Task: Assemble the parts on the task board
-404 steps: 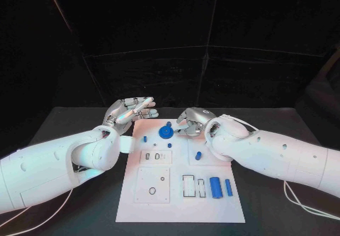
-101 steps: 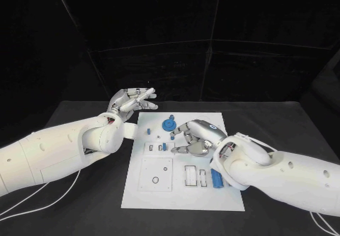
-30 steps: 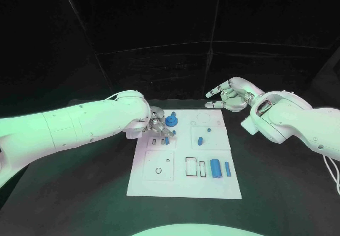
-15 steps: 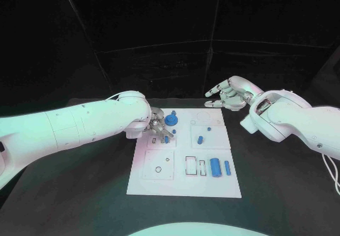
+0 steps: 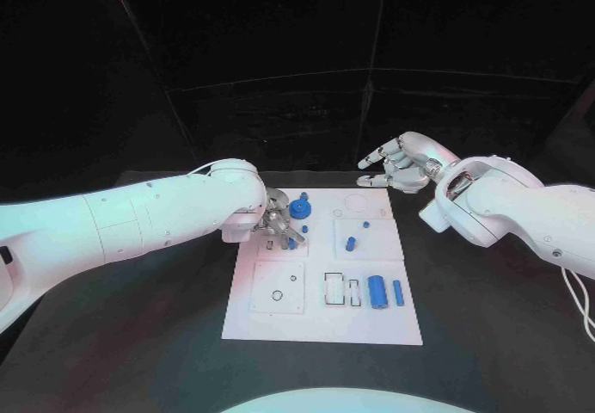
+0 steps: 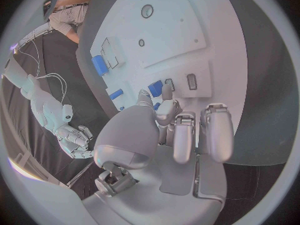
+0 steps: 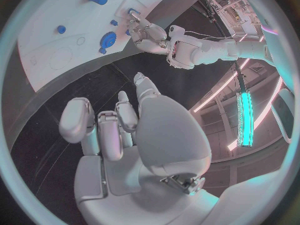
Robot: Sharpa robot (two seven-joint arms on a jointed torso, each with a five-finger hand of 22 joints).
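Observation:
The white task board (image 5: 279, 320) lies in the middle of the black table. At its far left part my left hand (image 5: 275, 225) bends down over two small slots. Its thumb and a finger are around a small blue piece (image 5: 289, 243) that stands by a slot. A blue gear (image 5: 302, 209) stands just beyond the hand. Two small blue pieces (image 5: 351, 243) are on the board's right half, and two blue cylinders (image 5: 376, 292) lie nearer me. My right hand (image 5: 397, 163) hangs above the table past the board's far right corner, fingers apart, holding nothing.
An empty rectangular slot (image 5: 333, 289) is next to the cylinders. A square plate with an oval hole (image 5: 278, 295) lies on the board's near left. Black table surface (image 5: 496, 327) surrounds the board, with dark curtains behind.
My left hand's fingers have come down and across over the slots at the board's far left. My right hand has risen and moved aside.

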